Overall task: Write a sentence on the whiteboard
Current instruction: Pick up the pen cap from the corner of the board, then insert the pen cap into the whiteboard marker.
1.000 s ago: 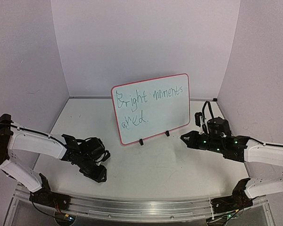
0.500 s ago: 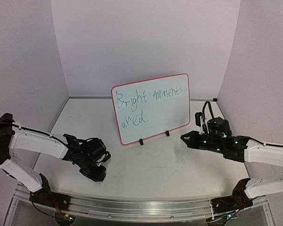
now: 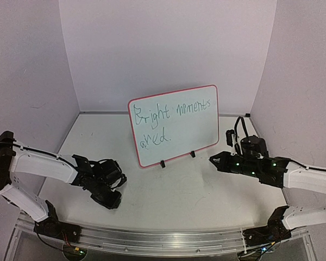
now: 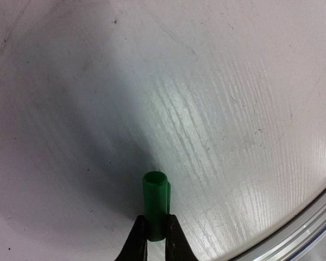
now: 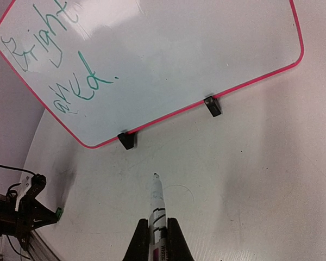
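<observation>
Left gripper (image 4: 156, 228) has closed on the green cap (image 4: 155, 202) and shifted slightly; right gripper (image 5: 158, 225) pinches the marker (image 5: 156, 201) (tip bare); whiteboard (image 3: 174, 125), written on, stands upright beyond both; recapping, the likely step, wants tip and cap mouth squarely aligned.

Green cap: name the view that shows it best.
Left wrist: the green cap sits close and sharp, clamped in the left pincer. Right wrist shows it only as a far green speck at that pincer; in top external I cannot make it out.
</observation>
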Robot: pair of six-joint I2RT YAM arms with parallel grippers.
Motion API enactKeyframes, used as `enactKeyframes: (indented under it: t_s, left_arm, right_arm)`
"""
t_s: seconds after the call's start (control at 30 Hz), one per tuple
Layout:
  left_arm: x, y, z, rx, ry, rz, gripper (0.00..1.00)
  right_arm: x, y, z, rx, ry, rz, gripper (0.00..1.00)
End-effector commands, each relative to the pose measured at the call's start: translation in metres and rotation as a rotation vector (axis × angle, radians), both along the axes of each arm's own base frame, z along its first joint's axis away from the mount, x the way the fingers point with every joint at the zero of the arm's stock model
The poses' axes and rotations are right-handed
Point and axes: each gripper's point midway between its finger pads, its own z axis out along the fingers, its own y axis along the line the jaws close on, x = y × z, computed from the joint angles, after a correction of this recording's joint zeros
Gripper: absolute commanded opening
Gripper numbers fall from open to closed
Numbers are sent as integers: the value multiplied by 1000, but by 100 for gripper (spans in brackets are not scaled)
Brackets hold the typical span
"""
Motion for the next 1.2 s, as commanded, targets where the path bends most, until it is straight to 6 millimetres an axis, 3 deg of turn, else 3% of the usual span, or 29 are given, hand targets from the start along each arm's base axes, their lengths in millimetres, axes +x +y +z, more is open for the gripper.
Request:
enactKeyframes:
  t_s: [0.0,0.2,0.33,0.7,0.9,1.17]
  left_arm:
    - [23,-8,28,-38,-138,10,0]
    - [33,-30,49,-128,-215,-95,0]
    - [25,-52,68,-254,-220,-189,0]
    - [6,-91,108,-440,-239,-412,0]
    - [-10,-103,119,-484,-211,-515,0]
    - [-27,-113,123,-515,-179,-594,0]
  right_arm:
    - [0,3,29,38,-46,14,0]
    - [-7,14,32,36,9,119,0]
    - [-14,31,32,57,60,225,0]
    - [-58,107,20,201,331,706,0]
    - [-69,129,27,274,390,847,0]
    - [-87,144,21,308,477,952,0]
